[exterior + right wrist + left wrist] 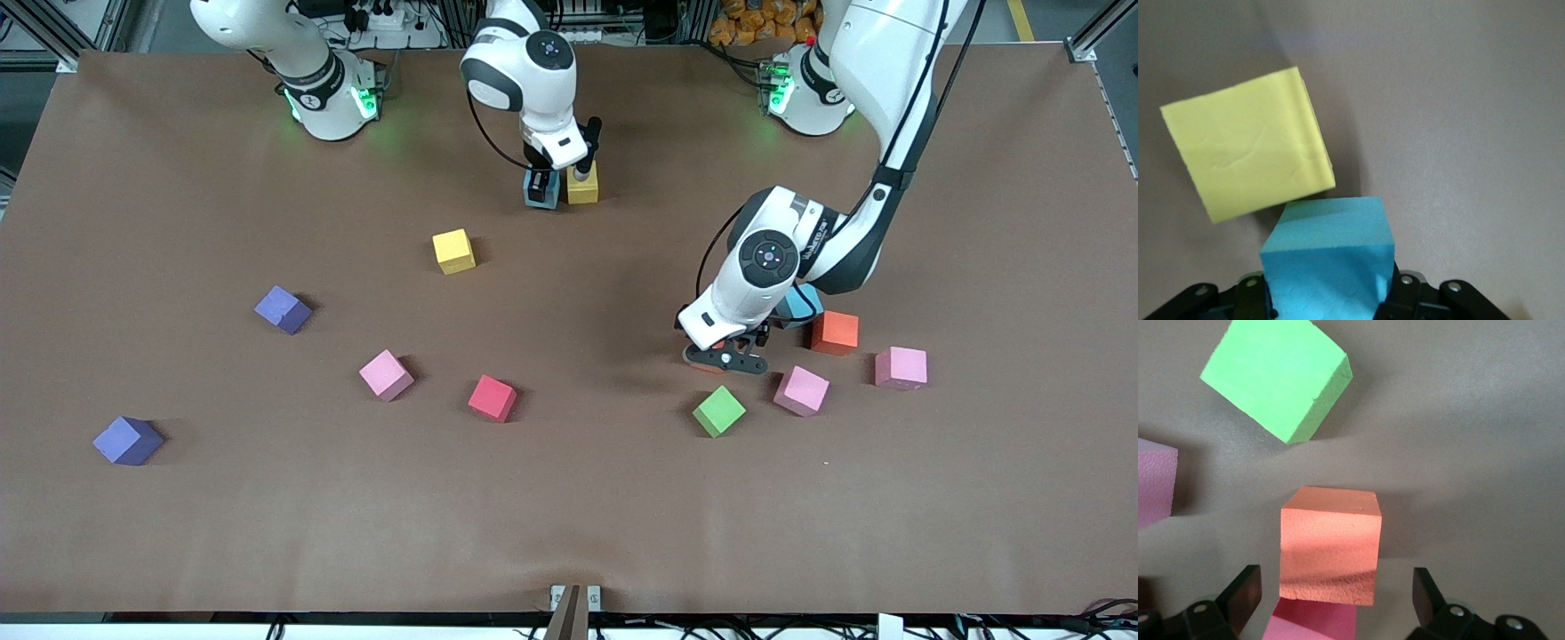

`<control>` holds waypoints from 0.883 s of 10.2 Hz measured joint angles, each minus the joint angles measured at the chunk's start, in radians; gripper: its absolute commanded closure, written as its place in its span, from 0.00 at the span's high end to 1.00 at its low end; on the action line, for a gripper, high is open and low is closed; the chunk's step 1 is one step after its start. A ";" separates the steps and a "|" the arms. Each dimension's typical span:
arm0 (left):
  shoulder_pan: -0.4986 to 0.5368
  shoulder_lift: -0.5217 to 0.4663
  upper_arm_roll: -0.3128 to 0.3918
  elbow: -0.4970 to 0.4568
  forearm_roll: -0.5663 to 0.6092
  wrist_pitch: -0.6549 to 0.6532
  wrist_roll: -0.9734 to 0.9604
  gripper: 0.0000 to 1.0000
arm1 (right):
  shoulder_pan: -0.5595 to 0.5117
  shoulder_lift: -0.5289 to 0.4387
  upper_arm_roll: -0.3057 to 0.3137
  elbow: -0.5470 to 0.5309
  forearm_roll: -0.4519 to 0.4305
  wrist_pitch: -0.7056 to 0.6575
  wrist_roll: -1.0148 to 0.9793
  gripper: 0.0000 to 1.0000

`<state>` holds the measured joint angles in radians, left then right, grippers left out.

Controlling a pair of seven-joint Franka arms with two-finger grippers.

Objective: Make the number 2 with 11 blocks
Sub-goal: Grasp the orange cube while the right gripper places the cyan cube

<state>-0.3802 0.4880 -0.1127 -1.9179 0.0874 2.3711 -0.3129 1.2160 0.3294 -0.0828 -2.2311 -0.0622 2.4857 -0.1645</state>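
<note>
On tabletop: right end effector [562,178] pinching blue block [1328,263] beside yellow block [582,187]; seat flush. Left end effector [1335,600] spread, straddling red block [1330,543]; centre before closing.

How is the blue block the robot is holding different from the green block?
The blue block is pinched in the right gripper; the green block lies loose on the table. The blue block sits beside a yellow block close to the robots' bases; the green block lies nearer the front camera, by the open left gripper. Both are same-sized cubes.
</note>
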 measured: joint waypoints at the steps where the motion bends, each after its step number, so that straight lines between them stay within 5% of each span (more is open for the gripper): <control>1: 0.000 0.004 0.000 0.003 0.000 0.002 0.001 1.00 | 0.001 0.008 0.000 0.005 0.000 0.005 0.000 0.50; 9: 0.000 0.029 0.000 0.006 0.000 0.003 0.055 1.00 | 0.022 0.041 0.008 0.009 0.000 0.012 0.000 0.50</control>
<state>-0.3803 0.5171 -0.1125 -1.9120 0.0877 2.3743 -0.2575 1.2382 0.3702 -0.0745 -2.2221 -0.0622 2.4972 -0.1645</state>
